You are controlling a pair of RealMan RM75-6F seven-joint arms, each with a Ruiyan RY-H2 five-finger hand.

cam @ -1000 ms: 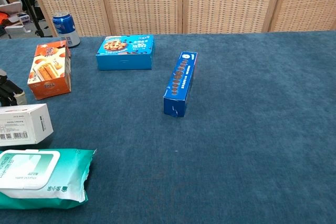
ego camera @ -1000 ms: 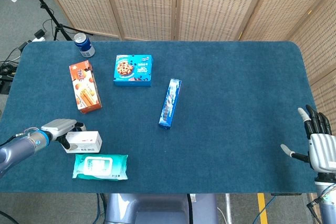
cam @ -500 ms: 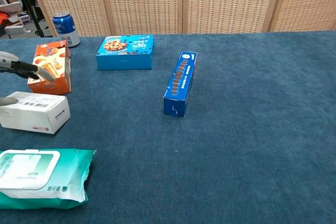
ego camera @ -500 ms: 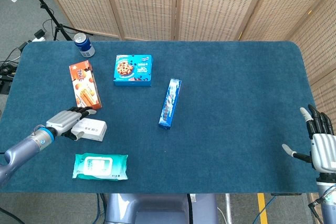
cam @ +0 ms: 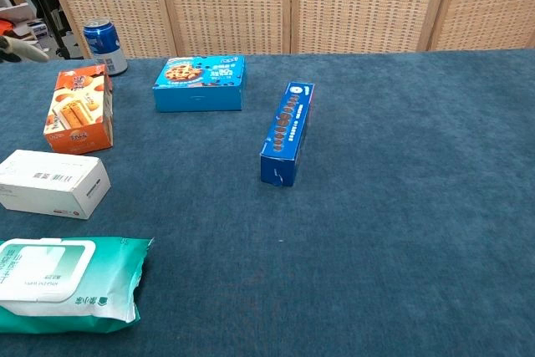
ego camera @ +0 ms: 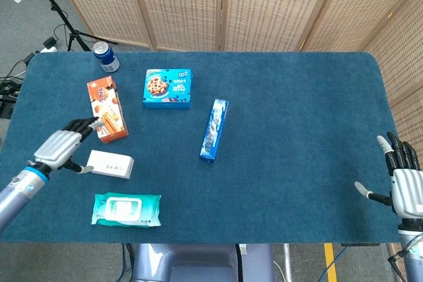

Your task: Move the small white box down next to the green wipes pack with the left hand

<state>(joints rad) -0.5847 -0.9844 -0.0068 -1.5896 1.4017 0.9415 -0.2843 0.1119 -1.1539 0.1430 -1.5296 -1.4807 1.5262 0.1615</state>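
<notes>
Your small white box (ego camera: 110, 164) lies flat on the table (ego camera: 297, 110), above the green wipes pack (ego camera: 126, 209) with a gap between. It looks light, stiff cardboard; take it across the long sides. Your left hand (ego camera: 59, 148) hovers beside it, fingers (ego camera: 82, 124) spread, holding nothing.

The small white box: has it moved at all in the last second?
Yes. The small white box has slid up the table, away from the green wipes pack and closer to the orange snack box. The left hand no longer holds it.
</notes>
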